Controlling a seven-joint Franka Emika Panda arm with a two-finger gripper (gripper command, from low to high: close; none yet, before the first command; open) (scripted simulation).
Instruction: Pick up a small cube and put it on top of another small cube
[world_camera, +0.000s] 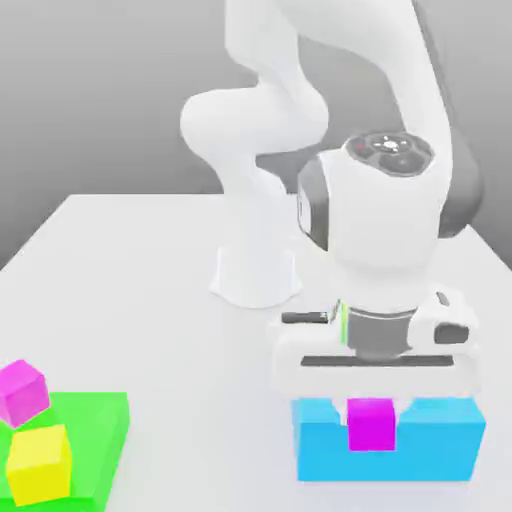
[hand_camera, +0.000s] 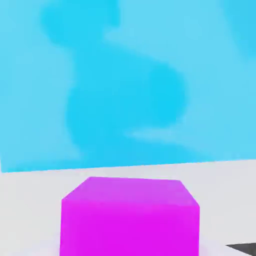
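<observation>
Magenta cube (hand_camera: 130, 217) sat clamped in the gripper (world_camera: 371, 412) (over a blue block (world_camera: 440, 450)); the yellow cube (world_camera: 40, 463) lay far toward the exterior view's left.

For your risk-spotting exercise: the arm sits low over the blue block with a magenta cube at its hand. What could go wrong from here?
1. The magenta cube is held up clear of the blue block; lowering it could scrape or drag that block.
2. The target cubes, yellow and magenta, sit close together on the green slab, so placing on one might knock the other.
</observation>
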